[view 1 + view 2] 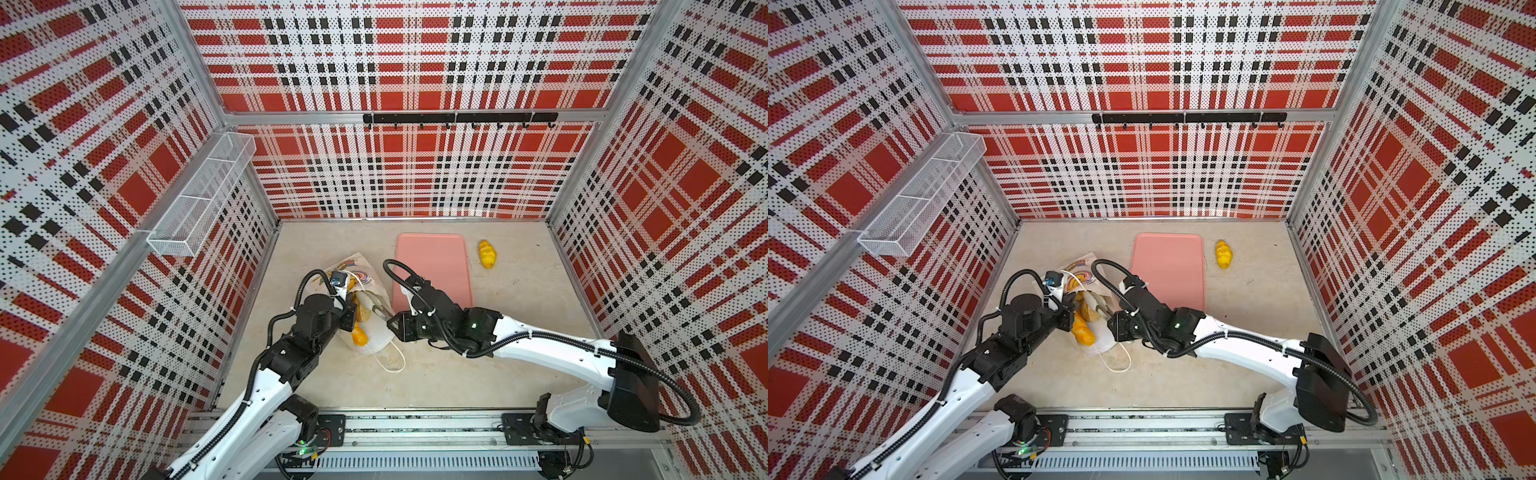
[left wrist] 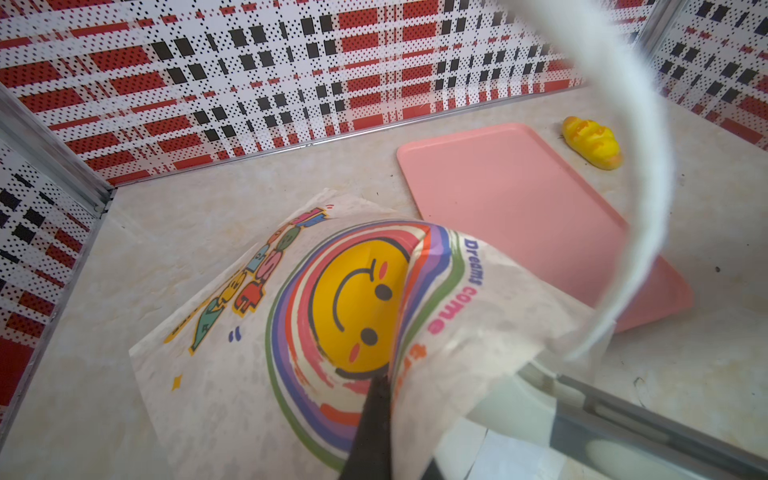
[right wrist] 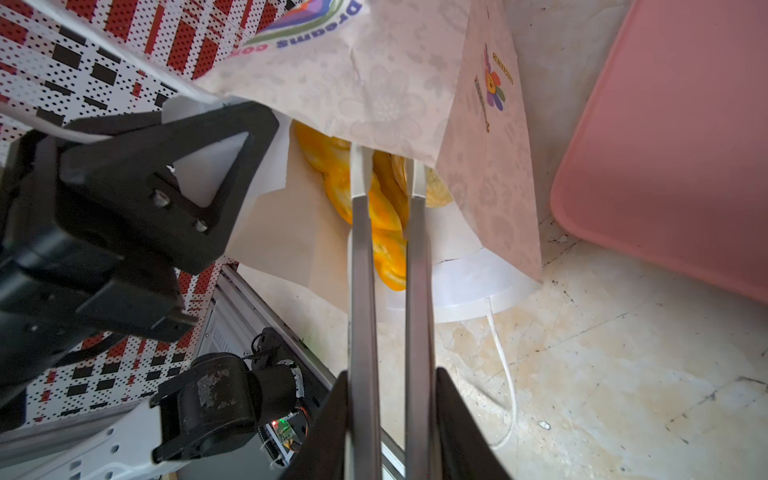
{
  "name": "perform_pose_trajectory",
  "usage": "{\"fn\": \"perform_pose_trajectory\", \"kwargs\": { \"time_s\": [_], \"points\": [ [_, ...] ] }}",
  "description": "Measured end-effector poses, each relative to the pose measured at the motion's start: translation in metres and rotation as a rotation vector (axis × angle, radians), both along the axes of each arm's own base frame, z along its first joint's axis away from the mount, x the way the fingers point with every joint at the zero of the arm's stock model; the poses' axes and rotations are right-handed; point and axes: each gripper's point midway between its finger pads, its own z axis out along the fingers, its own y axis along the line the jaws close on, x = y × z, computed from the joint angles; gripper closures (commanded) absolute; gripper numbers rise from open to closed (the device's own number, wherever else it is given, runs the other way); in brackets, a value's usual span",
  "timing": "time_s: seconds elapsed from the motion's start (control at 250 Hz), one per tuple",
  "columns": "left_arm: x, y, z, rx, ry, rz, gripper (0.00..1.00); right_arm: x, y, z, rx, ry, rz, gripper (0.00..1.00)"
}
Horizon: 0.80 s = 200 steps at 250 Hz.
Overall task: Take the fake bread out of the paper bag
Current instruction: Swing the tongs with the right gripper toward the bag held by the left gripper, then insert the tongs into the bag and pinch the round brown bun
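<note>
We see the paper bag (image 1: 372, 280) lying on its side just beside the pink tray's (image 1: 434, 266) left edge in both top views. Our left gripper (image 1: 351, 311) pinches the bag's upper lip, lifting the mouth. Our right gripper (image 3: 390, 374) clamps the metal tongs (image 3: 362, 291). Their arms stand slightly spread inside the mouth, astride the yellow bread (image 3: 384, 224); we cannot tell whether they pinch it. One loaf (image 1: 487, 254) lies just off the tray's right edge.

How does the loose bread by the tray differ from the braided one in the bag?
The loose bread is short and plump; the braided one is long. The loose bread lies free on the table beside the tray; the braided one lies inside the bag, near the tongs. Both are yellow-orange.
</note>
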Motion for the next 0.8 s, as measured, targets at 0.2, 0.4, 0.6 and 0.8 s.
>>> {"fn": "perform_pose_trajectory", "kwargs": {
  "time_s": [0.2, 0.4, 0.6, 0.8],
  "points": [
    [0.000, -0.001, 0.002, -0.011, -0.006, -0.001, 1.00, 0.001, 0.010, 0.002, -0.061, -0.012, -0.014, 0.56],
    [-0.002, -0.002, 0.004, -0.023, -0.009, -0.011, 1.00, 0.002, 0.005, -0.007, -0.137, -0.009, -0.038, 0.56],
    [-0.002, -0.002, 0.005, -0.036, -0.007, -0.015, 1.00, 0.006, 0.010, -0.015, -0.178, 0.004, -0.052, 0.56],
    [-0.002, -0.001, 0.007, -0.050, -0.009, -0.015, 1.00, 0.010, 0.021, -0.026, -0.216, 0.018, -0.052, 0.57]
  ]
}}
